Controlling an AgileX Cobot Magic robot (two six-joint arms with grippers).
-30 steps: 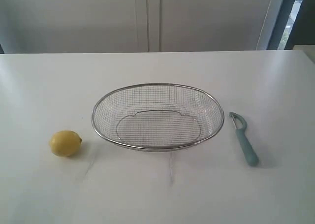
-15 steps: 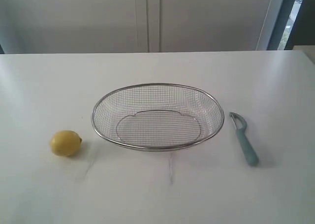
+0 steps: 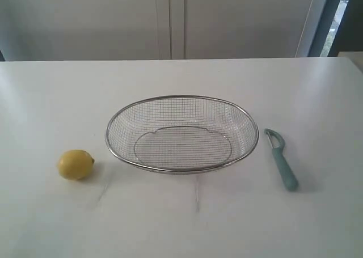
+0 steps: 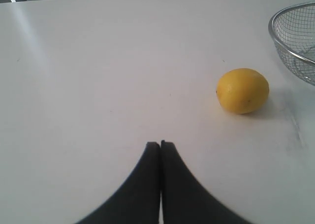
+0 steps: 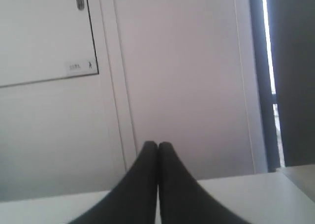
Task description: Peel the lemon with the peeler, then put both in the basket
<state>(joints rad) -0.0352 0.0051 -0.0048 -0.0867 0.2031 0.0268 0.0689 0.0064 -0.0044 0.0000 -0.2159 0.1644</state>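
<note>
The yellow lemon point(image 3: 75, 164) lies on the white table, left of the wire-mesh basket point(image 3: 182, 97). Right of the basket rests the peeler point(image 3: 281, 160), teal handle toward the front, metal head toward the back. Neither arm shows in the exterior view. In the left wrist view my left gripper point(image 4: 160, 144) is shut and empty over bare table, with the lemon point(image 4: 243, 90) a short way off and the basket's rim point(image 4: 278, 39) at the frame's edge. My right gripper point(image 5: 157, 144) is shut and empty, facing the cabinet; neither lemon, peeler nor basket shows there.
White cabinet doors point(image 3: 170, 20) stand behind the table's far edge. A dark window frame point(image 3: 323, 20) rises at the back right. The white table point(image 3: 181, 218) spreads wide around the three objects.
</note>
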